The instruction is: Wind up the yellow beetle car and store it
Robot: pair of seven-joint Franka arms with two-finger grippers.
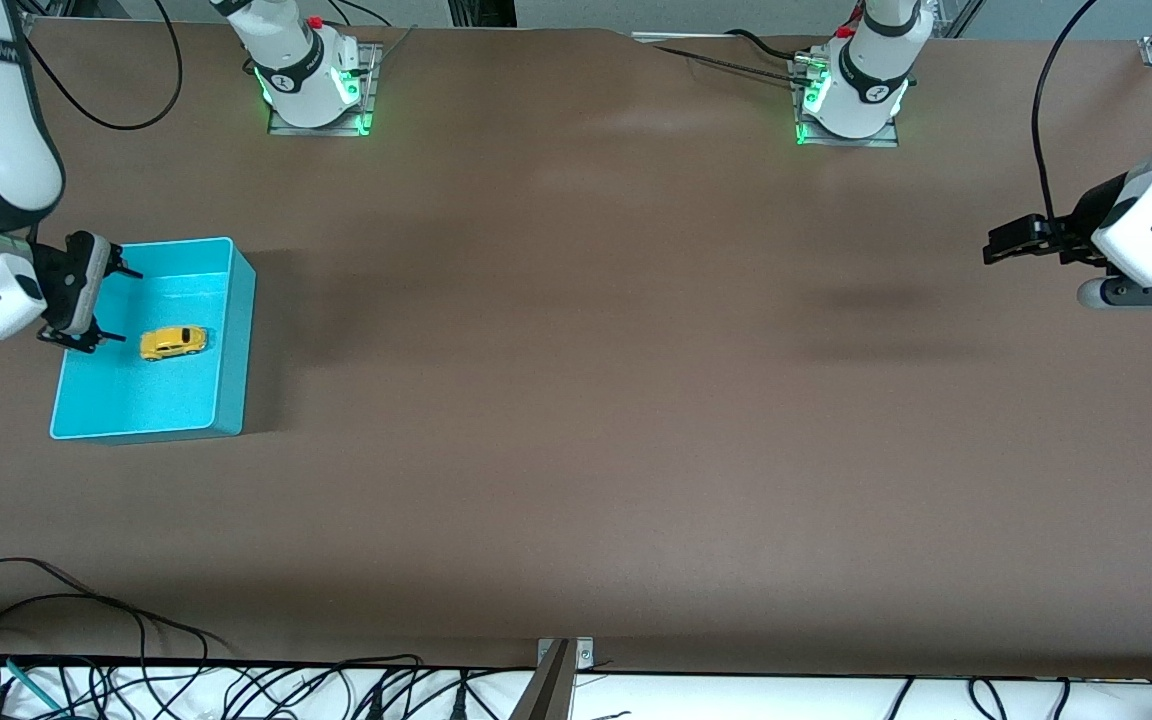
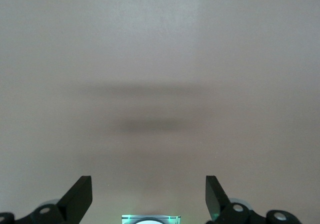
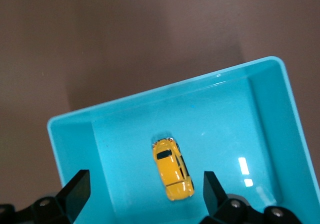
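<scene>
The yellow beetle car (image 1: pixel 173 343) sits on its wheels inside the turquoise bin (image 1: pixel 236 340), at about nine o'clock on the table (image 1: pixel 576 400), so storing looks done. The sensible finish is lifting straight up, clear of the bin's walls, without nudging the car. The right gripper (image 1: pixel 114 305) hangs over the bin's edge, spread wide and empty. The left gripper (image 2: pixel 149 196) waits at three o'clock over bare table, also wide and empty.

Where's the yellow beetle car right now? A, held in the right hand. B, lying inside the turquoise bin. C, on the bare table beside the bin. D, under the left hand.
B: the yellow beetle car sits on the floor of the turquoise bin, free of the open right hand.
</scene>
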